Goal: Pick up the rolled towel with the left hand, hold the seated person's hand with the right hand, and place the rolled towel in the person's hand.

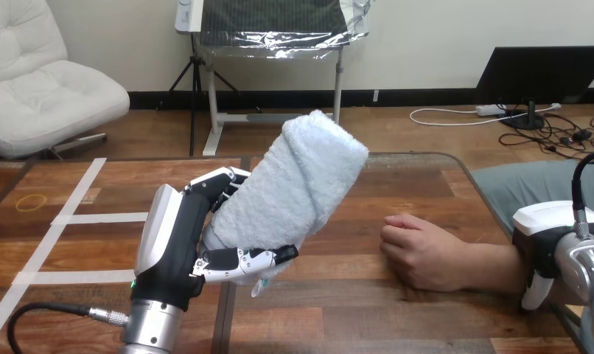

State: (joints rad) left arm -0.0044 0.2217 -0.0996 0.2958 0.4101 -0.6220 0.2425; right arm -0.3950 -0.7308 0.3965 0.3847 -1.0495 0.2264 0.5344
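I have the rolled towel (298, 188) up off the counter (95, 243) in my left hand (180, 236), fingers and thumb wrapped round its lower end. Its long axis leans from 7 o'clock to 1 o'clock, the free end pointing at 1.

The pickup looks done, so the hold is the step in hand. The person's hand (419, 251) rests loosely curled on the counter at the towel's 3 o'clock. My right hand (544, 251) sits by their forearm, further toward 3; whether it grips I cannot tell. Next, I judge, I should secure that hold, then swing the towel toward 3 o'clock.

Left hand (177, 237) raised, fingers and thumb curled, right hand (548, 247) low at right
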